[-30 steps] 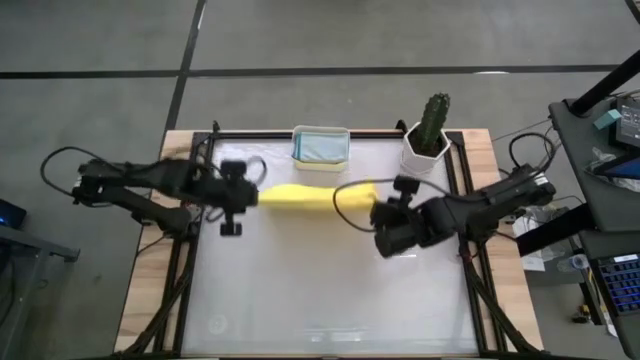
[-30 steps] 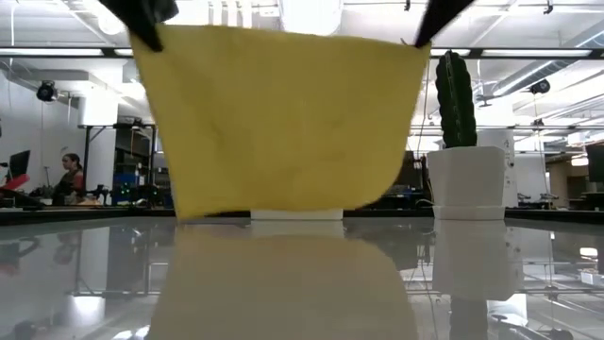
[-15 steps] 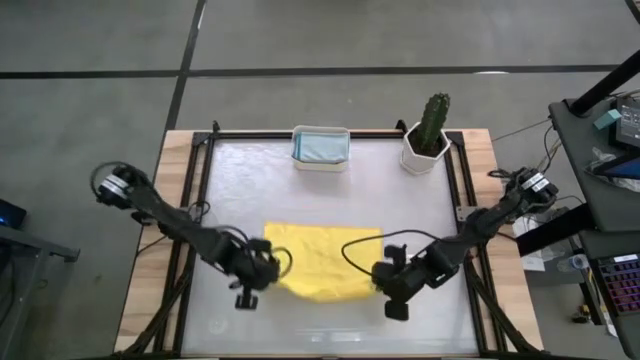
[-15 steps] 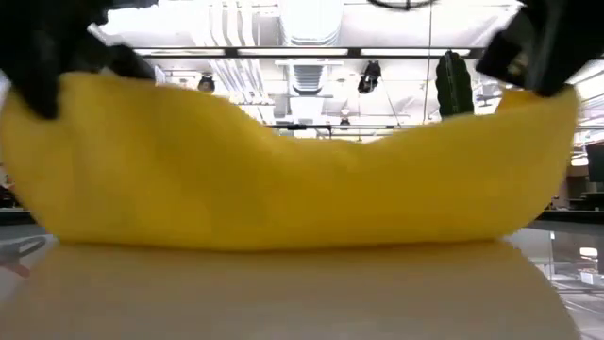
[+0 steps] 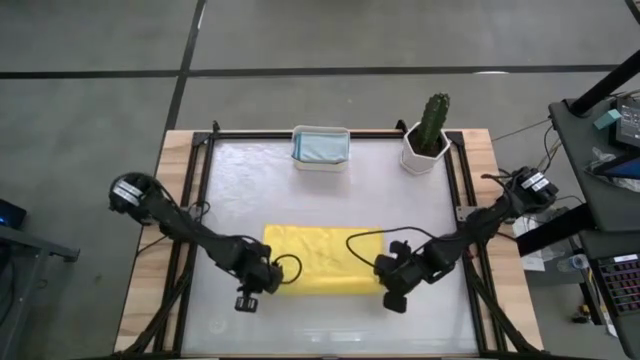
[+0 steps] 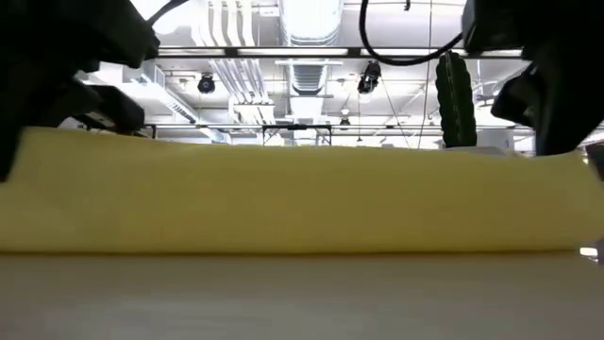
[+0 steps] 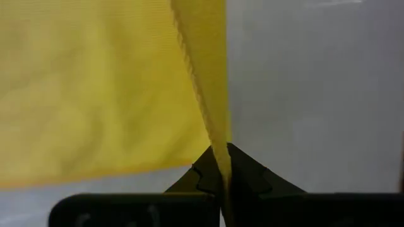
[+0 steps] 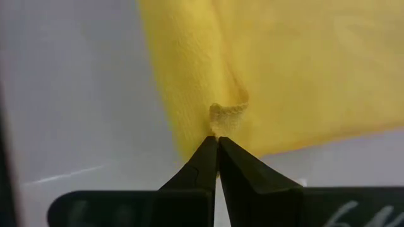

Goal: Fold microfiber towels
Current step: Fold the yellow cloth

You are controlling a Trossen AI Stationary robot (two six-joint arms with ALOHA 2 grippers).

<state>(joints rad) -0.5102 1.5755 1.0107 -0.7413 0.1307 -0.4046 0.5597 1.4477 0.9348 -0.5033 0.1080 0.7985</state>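
Near bench edge: left gripper (image 5: pixel 262 283) and right gripper (image 5: pixel 388 276), jaws pinched on corners of the yellow towel (image 5: pixel 322 257), folded in half mid-bench. Further folds left. Far: another towel in tub (image 5: pixel 321 161).

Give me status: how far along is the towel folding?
Done: the yellow towel lies doubled on the table. In hand: the left gripper and right gripper are each shut on a near corner. Left: release it, then any further fold. Pale blue cloth sits in the white tub; no other towels visible.
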